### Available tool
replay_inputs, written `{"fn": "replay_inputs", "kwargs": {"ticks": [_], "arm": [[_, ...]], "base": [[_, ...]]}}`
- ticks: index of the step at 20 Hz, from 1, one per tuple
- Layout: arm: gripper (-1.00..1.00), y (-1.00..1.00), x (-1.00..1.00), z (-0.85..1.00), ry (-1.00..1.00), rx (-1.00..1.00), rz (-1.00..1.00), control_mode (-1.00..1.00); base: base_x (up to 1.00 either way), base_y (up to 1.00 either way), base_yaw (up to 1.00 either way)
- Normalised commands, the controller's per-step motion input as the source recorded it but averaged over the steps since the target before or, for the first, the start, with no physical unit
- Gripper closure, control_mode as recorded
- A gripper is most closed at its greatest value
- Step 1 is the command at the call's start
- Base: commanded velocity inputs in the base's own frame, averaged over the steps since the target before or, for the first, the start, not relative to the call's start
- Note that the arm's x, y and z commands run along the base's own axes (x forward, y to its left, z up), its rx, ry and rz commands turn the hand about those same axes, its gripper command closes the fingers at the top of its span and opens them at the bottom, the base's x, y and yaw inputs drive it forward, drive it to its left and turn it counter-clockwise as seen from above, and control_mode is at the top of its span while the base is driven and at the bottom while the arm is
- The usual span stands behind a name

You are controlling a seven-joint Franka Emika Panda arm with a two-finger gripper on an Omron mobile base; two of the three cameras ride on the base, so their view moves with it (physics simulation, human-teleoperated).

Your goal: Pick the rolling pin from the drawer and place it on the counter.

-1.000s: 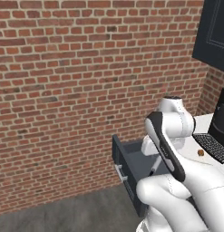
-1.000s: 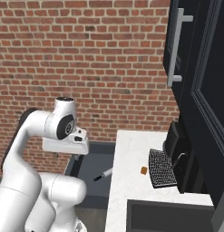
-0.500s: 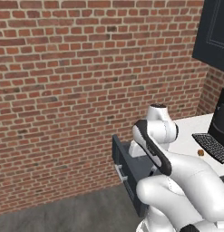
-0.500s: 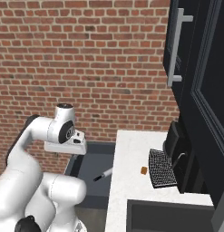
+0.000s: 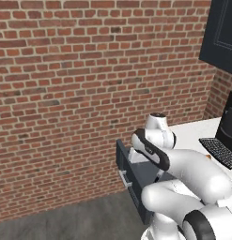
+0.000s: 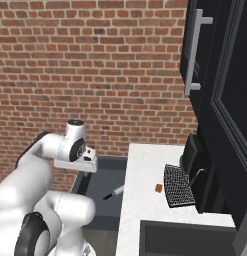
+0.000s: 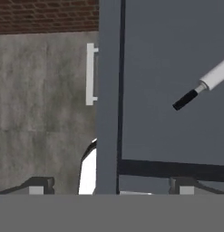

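End effector (image 7: pixel 111 188) spread wide, empty, above drawer (image 7: pixel 168 81); rolling pin (image 7: pixel 202 86) inside.

Red brick wall (image 5: pixel 80 84) fills the back from nine to two o'clock; grey floor (image 5: pixel 75 222) at six; dark cabinets (image 6: pixel 220 100) at three; evenly lit.

A kitchen, rendered: white counter (image 6: pixel 145 200) on dark cabinets; recessed sink (image 6: pixel 190 240) at its near edge; dark upper cabinets (image 6: pixel 215 75); brick wall (image 6: pixel 90 75) behind.
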Motion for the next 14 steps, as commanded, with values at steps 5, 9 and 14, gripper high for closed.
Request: {"fn": "replay_inputs", "kwargs": {"ticks": [5,9,14], "arm": [[-1.0,0.14,0.17,-0.4,0.0,-0.03,0.0,-1.0],[-1.0,0.15,0.26,-0.48,0.0,-0.05,0.0,-1.0],[-1.0,0.15,0.36,-0.37,0.0,-0.05,0.0,-1.0]], "base": [[0.0,0.0,0.0],[0.0,0.0,0.0],[0.0,0.0,0.0]]}}
